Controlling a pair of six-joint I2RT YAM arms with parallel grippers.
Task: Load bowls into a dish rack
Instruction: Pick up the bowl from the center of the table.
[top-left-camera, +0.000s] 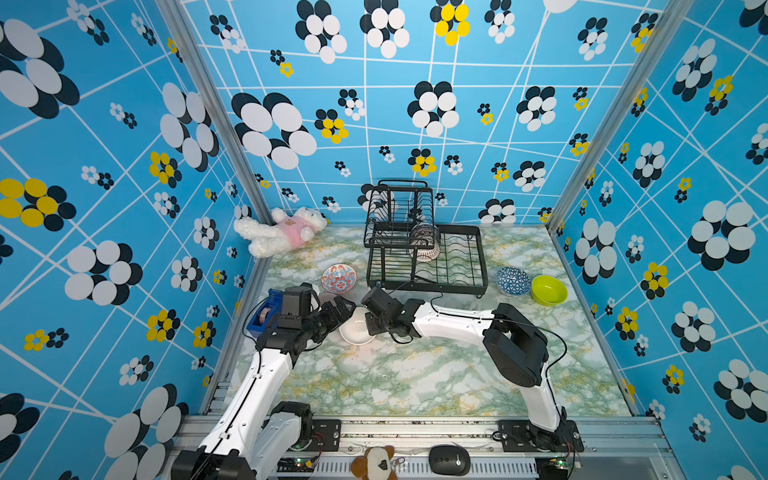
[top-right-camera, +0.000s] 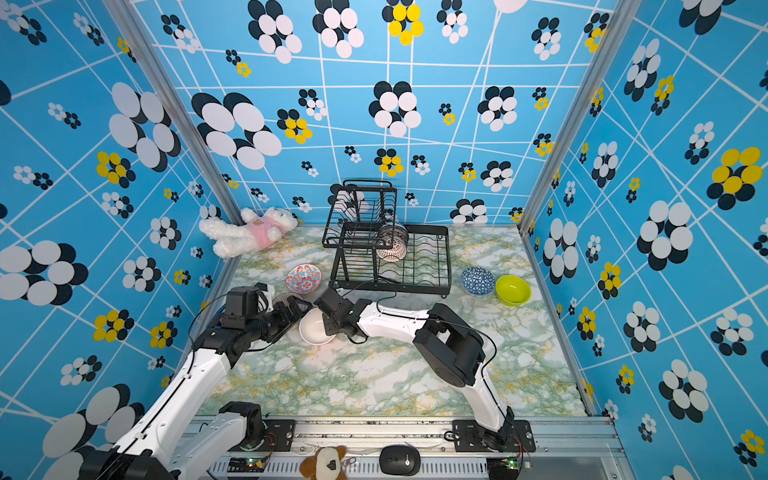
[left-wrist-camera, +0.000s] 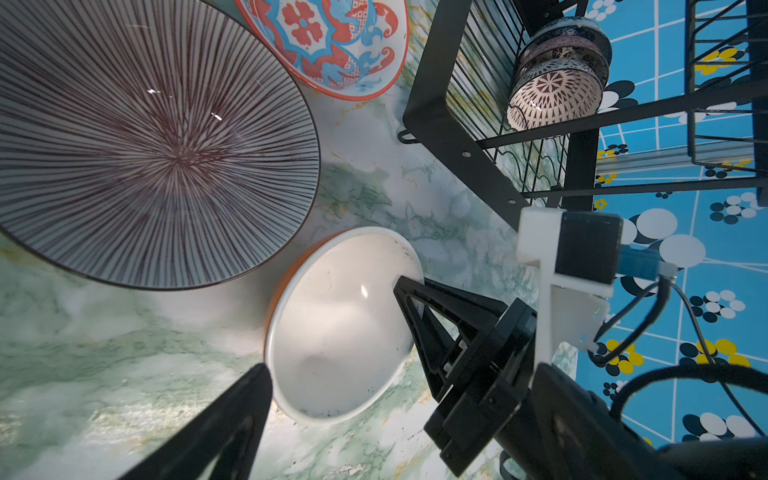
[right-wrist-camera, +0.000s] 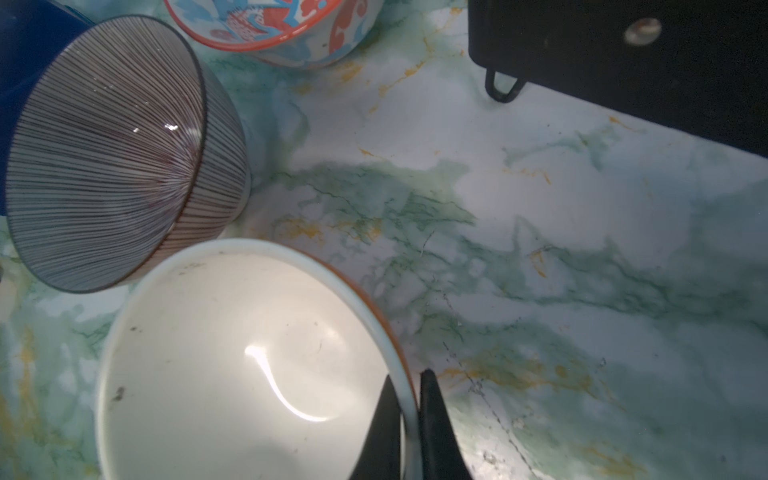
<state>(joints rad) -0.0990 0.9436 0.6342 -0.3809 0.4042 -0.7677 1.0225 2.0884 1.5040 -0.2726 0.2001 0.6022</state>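
- Right gripper (right-wrist-camera: 405, 376) is clenched on the thin rim of the glossy white bowl (right-wrist-camera: 249, 353), one finger inside and one outside, near the left edge of the marbled worktop (top-left-camera: 415, 374).
- Left gripper (top-left-camera: 343, 309) I read as spread wide and empty, just beside that bowl.
- Fine-lined ribbed bowl (left-wrist-camera: 158, 145) and floral bowl (left-wrist-camera: 332, 41) sit just behind.
- Black wire dish rack (top-left-camera: 428, 257) stands at the back edge, with patterned bowls (top-left-camera: 424, 241) on edge inside.
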